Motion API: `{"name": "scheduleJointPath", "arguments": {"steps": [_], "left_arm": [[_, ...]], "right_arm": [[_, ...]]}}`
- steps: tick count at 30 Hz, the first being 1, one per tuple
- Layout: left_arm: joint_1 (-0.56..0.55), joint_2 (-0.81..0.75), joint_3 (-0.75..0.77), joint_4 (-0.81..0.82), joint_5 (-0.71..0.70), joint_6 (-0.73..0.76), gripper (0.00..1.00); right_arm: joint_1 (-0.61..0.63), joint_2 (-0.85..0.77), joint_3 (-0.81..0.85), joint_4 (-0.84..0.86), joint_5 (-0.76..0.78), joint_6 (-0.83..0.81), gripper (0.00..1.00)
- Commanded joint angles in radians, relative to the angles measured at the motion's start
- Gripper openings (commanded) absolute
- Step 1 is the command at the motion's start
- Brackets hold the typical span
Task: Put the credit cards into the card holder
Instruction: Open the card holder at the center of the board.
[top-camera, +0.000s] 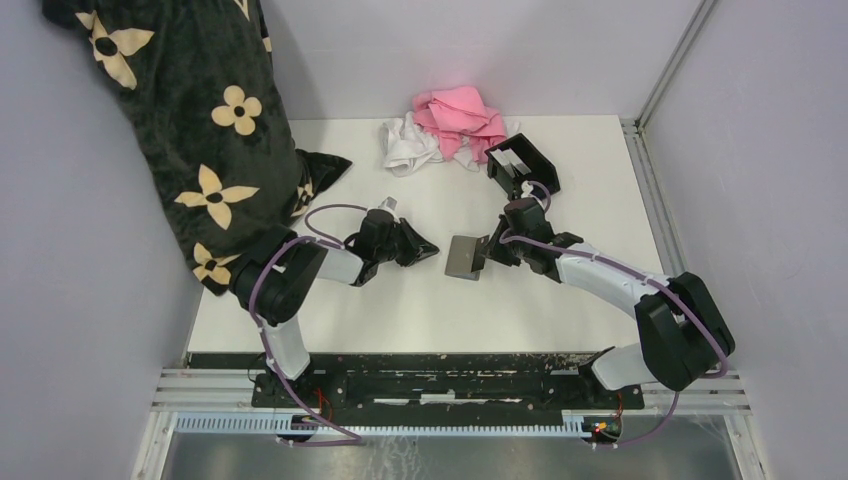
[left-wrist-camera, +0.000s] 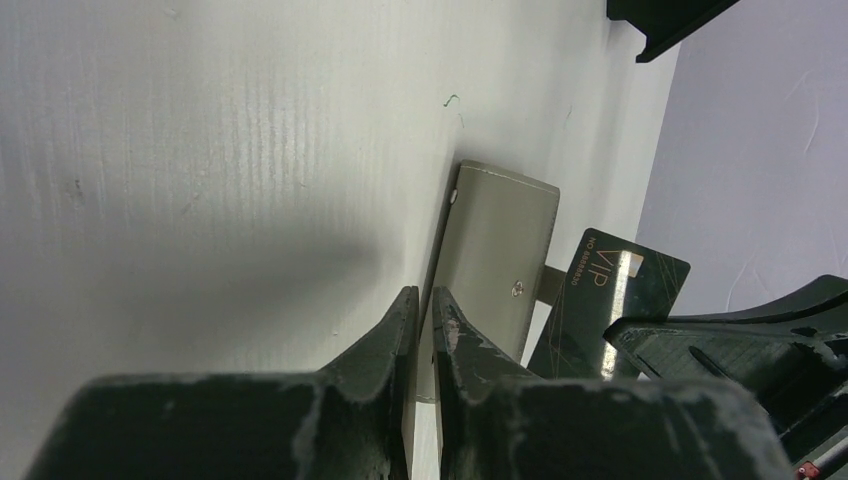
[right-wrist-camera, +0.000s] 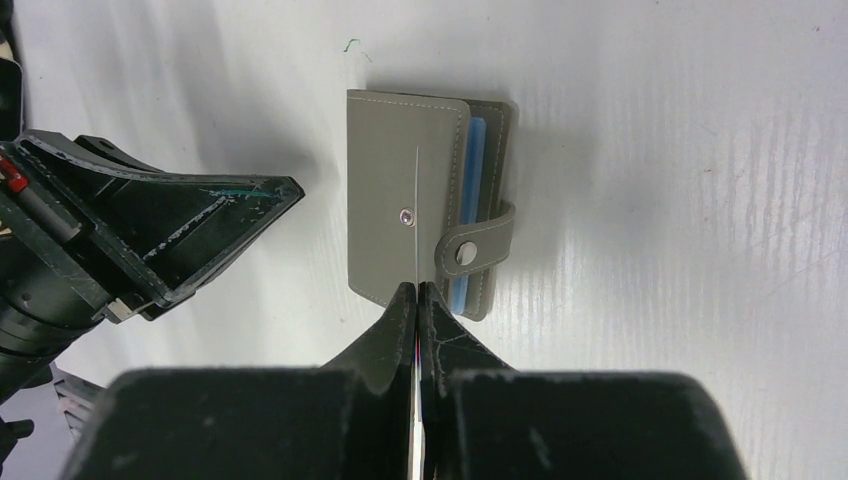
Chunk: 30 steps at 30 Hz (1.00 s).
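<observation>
My right gripper (right-wrist-camera: 415, 290) is shut on a black credit card (left-wrist-camera: 610, 300) marked VIP. It holds the card on edge just over the grey wallet (right-wrist-camera: 410, 200), which lies on the white table with its snap strap undone. A light blue card (right-wrist-camera: 474, 150) peeks from the wallet's right side. My left gripper (left-wrist-camera: 425, 300) hovers low just left of the wallet (top-camera: 465, 257), apart from it. Its jaws are almost together, leaving a thin slit with nothing held. The black card holder (top-camera: 523, 165) stands behind the right gripper (top-camera: 492, 250), open-topped.
Pink cloth (top-camera: 460, 115) and white cloth (top-camera: 408, 148) lie bunched at the table's back. A large black fabric with cream flowers (top-camera: 200, 130) hangs over the left side. Grey walls close in the table on the left, back and right.
</observation>
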Motion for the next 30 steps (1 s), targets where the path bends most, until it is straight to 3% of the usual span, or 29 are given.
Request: {"name": "scheduleJointPath", "arguments": {"steps": [1, 30], "left_arm": [[-0.012, 0.012, 0.043, 0.012, -0.013, 0.041, 0.16], [-0.033, 0.055, 0.08, 0.005, -0.015, 0.045, 0.15]], "right_arm": [[-0.007, -0.003, 0.045, -0.006, 0.03, -0.023, 0.01], [-0.058, -0.026, -0.03, 0.029, 0.008, -0.032, 0.01]]}}
